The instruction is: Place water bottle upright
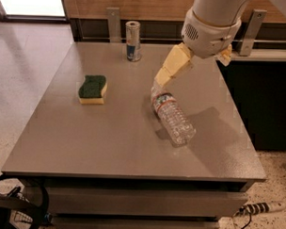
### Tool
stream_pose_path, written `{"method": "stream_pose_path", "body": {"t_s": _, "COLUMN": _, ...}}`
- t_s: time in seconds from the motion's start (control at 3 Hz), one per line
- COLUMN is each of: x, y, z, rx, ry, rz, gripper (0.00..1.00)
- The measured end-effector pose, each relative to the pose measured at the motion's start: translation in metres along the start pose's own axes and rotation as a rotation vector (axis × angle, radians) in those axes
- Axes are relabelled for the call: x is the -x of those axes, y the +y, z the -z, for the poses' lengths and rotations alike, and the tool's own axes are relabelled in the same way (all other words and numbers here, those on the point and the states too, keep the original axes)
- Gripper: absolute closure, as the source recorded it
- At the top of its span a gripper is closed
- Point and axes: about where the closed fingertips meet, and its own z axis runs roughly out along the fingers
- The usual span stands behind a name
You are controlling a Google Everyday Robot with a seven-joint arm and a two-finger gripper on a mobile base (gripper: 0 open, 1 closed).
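Note:
The water bottle (pixel 173 117) lies on its side right of the grey table's middle, its cap end pointing to the back left and its red-and-dark label band near that end. My gripper (pixel 189 68) hangs above and behind the bottle, open and empty. One yellow finger (pixel 173 66) slants down to the left, and its tip sits just over the bottle's cap end, hiding the cap. Whether it touches the bottle I cannot tell.
A green-and-yellow sponge (pixel 93 89) lies at the left of the table (pixel 109 143). A slim silver-and-blue can (pixel 133 40) stands upright at the back edge. A dark counter runs along the right side, and cables lie on the floor in front.

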Motion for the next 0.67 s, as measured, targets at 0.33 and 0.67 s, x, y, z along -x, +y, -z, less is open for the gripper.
{"method": "stream_pose_path", "body": {"t_s": 0.33, "x": 0.002, "y": 0.003, "z": -0.018, "rx": 0.02, "ry": 0.05, "rz": -0.024, "gripper": 0.0}}
{"method": "stream_pose_path", "body": {"t_s": 0.67, "x": -0.002, "y": 0.008, "z": -0.038, "rx": 0.049, "ry": 0.086, "rz": -0.05, "gripper": 0.0}}
